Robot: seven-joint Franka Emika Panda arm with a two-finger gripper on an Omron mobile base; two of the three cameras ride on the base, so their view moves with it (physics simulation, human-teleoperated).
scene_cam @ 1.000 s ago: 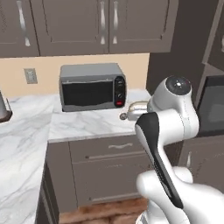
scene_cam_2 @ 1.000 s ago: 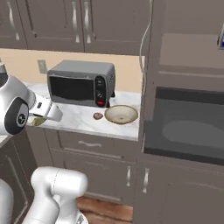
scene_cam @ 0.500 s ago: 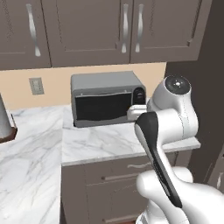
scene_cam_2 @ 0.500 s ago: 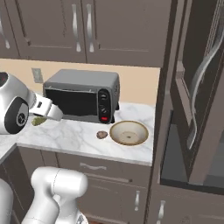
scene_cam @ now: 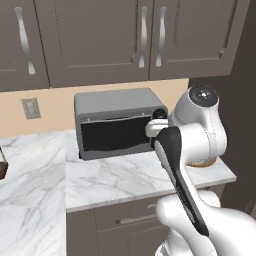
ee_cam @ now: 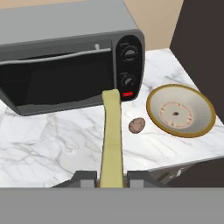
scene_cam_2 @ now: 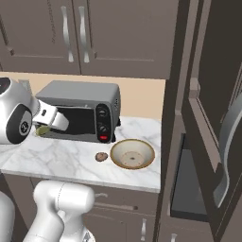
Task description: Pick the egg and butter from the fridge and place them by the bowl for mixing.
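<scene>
The butter (ee_cam: 111, 135) was clamped by its near end in the gripper (ee_cam: 111, 178), sticking straight out ahead. It probably handled light but soft and a bit slick — best held mid-stick. Right of it sat the egg (ee_cam: 137, 125), then the bowl (ee_cam: 180, 110).

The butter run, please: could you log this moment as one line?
gripper: shut on butter | egg: on counter beside bowl | toaster oven: behind | butter: above counter
</scene>
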